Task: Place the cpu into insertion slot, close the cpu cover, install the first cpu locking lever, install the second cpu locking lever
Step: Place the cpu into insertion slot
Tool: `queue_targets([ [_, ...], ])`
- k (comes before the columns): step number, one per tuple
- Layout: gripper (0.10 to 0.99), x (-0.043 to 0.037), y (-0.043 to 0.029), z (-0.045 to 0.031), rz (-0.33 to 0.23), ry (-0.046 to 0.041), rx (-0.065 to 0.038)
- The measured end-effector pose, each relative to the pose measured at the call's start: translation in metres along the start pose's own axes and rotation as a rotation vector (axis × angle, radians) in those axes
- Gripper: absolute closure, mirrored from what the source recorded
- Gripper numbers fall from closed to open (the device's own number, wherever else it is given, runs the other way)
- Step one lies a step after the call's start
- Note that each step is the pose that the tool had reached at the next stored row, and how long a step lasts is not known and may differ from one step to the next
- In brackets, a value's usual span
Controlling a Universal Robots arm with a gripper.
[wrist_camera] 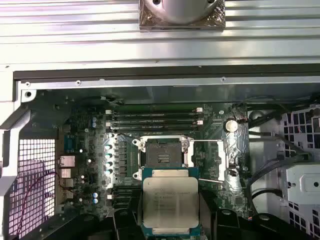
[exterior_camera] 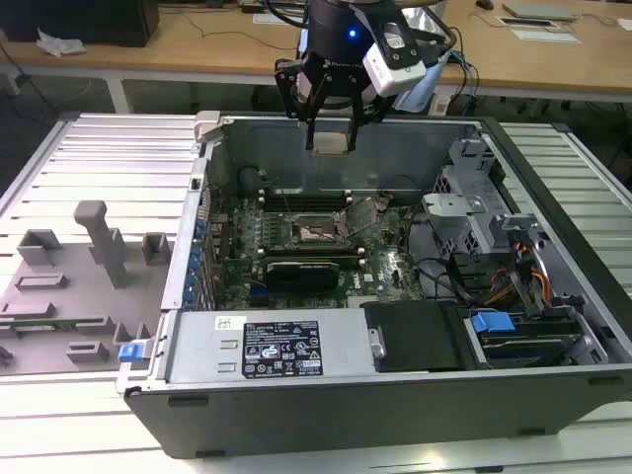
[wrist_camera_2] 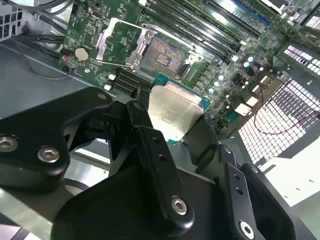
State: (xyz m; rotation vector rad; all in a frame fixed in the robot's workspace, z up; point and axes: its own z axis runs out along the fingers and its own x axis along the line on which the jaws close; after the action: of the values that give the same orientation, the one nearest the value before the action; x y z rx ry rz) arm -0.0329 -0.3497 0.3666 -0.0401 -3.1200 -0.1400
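Cpu is in the air, pinched between the two black fingers of the gripper, whose jaws close on two opposite edges of the chip and leave its silvery top bare and facing up. In the exterior view it hangs near the case's far wall, well above the board and not yet down at the slot. In the first wrist view the chip overlaps only one side of the slot's rim rather than lying over its dark centre, so I judge it is not yet lined up. The slot is bare, and the cover is swung open to one side of it, so nothing lies between chip and socket. Seating, closing and both levers are all undone as things lie now.

As for handling, the chip is likely very light, thin and quite stiff. It should not bend in the grip, but there is little edge for the fingers to bear on. Its smooth metal top and narrow sides look slippery, so a grip on the edges is probably the right hold, kept level so it cannot pivot between the pads. The underside and the slot's contact field are probably the delicate parts, and scraping or dropping the chip at a tilt could harm them. I cannot tell from these views which corner carries the alignment mark.
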Motion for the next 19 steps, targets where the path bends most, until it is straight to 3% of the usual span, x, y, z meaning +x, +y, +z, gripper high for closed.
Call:
queue_targets([
  [9, 0.545, 0.0000, -0.0001, 0.0006, 0.000, 0.0000, 0.000],
  [15, 0.545, -0.0003, -0.0012, 0.0134, 0.000, 0.0000, 0.000],
  [16, 0.545, -0.0004, -0.0017, 0.0189, 0.000, 0.0000, 0.000],
  [19, 0.545, -0.0003, -0.0027, 0.0301, 0.060, -0.0054, 0.002],
])
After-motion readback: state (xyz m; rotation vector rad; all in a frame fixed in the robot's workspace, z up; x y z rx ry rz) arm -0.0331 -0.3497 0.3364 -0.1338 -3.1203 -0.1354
